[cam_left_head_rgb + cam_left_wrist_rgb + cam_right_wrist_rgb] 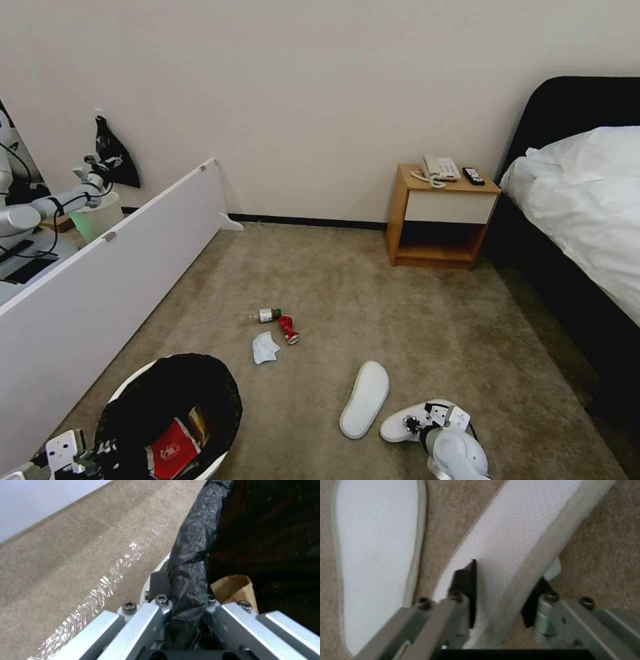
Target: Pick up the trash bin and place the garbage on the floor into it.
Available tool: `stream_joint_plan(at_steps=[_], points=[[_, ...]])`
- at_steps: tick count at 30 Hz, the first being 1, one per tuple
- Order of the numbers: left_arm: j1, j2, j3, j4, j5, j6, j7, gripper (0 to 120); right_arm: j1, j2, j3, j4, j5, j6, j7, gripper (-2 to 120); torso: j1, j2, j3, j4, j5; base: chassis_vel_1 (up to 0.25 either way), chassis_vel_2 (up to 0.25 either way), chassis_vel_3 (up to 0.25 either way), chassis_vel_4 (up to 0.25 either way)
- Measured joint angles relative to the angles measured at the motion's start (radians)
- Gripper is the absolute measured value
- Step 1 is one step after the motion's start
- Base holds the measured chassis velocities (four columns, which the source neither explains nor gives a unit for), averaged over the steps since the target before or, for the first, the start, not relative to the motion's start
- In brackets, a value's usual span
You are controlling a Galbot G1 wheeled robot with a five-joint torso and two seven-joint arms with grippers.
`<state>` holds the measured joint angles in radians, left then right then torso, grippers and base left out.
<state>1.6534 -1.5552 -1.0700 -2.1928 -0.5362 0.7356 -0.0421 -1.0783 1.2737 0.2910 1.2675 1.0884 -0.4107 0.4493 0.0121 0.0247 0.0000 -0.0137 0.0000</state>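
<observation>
The trash bin (223,400), white with a black bag over its rim, stands on the floor (413,320) at my lower left. My left gripper (73,457) (186,600) is shut on its bagged rim (191,562). Inside lie a red-white carton (172,450) and a brown paper bag (198,423) (233,588). My right gripper (433,419) (500,597) is closing on a white slipper (400,427) (513,542) at lower right. The other slipper (365,399) (376,555) lies flat beside it. Farther out lie a clear bottle (265,315), a crushed red can (289,329) and crumpled white paper (265,347).
A long white panel (100,293) runs along the left, with a pale greenish bin (97,217) behind it. A wooden nightstand (440,217) with a phone stands against the far wall. A bed (580,200) with a black frame takes the right side.
</observation>
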Motion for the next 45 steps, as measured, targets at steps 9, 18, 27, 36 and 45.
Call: stream_joint_plan(at_steps=[9, 18, 27, 36, 45], points=[[-0.007, 0.000, 0.006, 0.002, 0.002, 0.000, 0.000, 2, -0.042, -0.043, 0.003, 0.074, -0.017, 0.015, -0.007, 2, 0.000, 0.000, 0.000, -0.0001, 0.0001, 0.000, 0.000, 0.000, 0.000], [-0.013, -0.001, 0.022, -0.008, 0.001, 0.000, -0.002, 2, -0.113, -0.186, 0.011, 0.282, -0.099, 0.126, -0.058, 2, 0.000, 0.000, 0.000, -0.0004, 0.0001, 0.000, 0.000, 0.000, 0.000], [-0.016, 0.002, 0.038, -0.033, -0.016, 0.000, -0.013, 2, -0.091, -0.318, -0.015, 0.580, -0.109, 0.179, -0.061, 2, 0.000, 0.000, 0.000, -0.0001, 0.0000, 0.000, 0.000, 0.000, 0.000], [-0.011, 0.021, 0.033, -0.069, -0.080, 0.000, -0.044, 2, 0.043, -0.429, -0.096, 0.766, -0.105, 0.239, -0.084, 2, 0.000, 0.000, 0.000, -0.0001, 0.0000, 0.000, 0.000, 0.000, 0.000], [0.018, 0.054, 0.053, -0.116, -0.152, 0.000, -0.074, 2, 0.438, -0.540, -0.436, 0.902, -0.148, 0.335, -0.162, 2, 0.000, 0.000, 0.000, -0.0001, -0.0003, 0.000, 0.000, 0.000, 0.000]])
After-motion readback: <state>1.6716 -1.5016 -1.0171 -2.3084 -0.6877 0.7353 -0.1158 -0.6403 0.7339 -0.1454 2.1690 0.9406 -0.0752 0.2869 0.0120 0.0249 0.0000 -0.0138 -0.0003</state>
